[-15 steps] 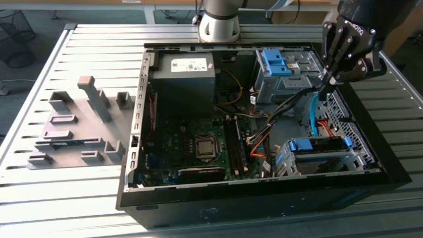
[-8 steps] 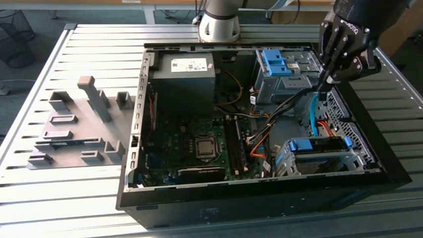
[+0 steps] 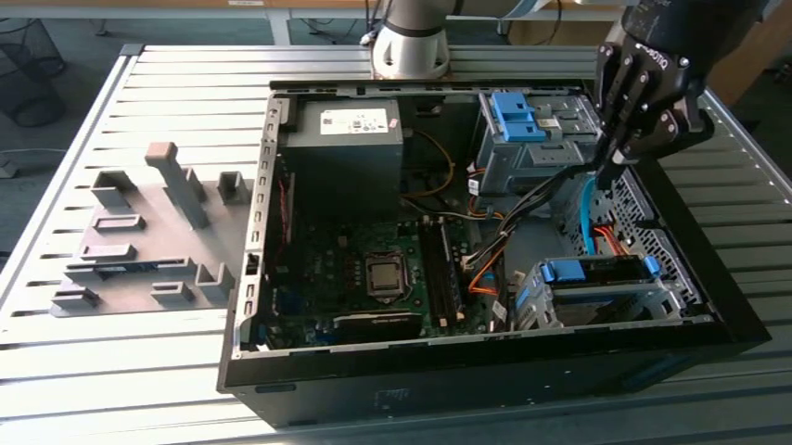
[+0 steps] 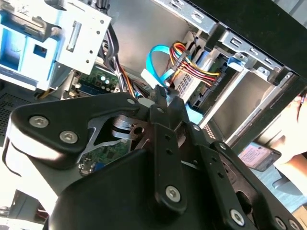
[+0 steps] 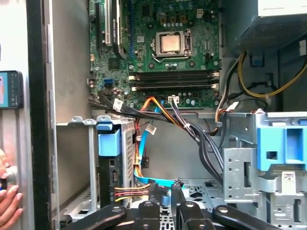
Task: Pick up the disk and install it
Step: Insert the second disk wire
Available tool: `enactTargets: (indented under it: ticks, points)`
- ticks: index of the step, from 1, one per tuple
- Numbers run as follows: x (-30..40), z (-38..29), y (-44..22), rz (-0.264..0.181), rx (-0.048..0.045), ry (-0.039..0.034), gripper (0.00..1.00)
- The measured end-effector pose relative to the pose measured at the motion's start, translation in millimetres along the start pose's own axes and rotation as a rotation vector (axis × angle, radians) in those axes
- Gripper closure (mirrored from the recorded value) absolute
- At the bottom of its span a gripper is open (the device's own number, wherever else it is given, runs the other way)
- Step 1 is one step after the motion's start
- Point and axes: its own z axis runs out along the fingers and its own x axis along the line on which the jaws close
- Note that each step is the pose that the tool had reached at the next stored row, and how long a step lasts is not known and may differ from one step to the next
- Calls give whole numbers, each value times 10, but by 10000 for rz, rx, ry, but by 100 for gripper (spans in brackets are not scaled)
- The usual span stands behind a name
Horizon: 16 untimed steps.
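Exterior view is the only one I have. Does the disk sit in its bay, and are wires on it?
Observer: In the first wrist view, the disk stands in its bay, and a red, yellow and black wire bundle reaches its end.
Operator: Is somebody near the case?
Observer: Yes. In the first wrist view, a hand is just outside the case wall.
Operator: What lies in front of the gripper?
Observer: In the second wrist view, a blue flat cable loops just past the gripper.
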Motion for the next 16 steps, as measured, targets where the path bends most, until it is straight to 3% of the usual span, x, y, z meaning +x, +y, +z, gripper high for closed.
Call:
enactTargets:
  ticks: [8,12,16]
  points:
    - [-6,52,1,81,35,267,76]
    - [-8,86,1,123,68,437,76]
    - [-12,115,2,162,118,554,84]
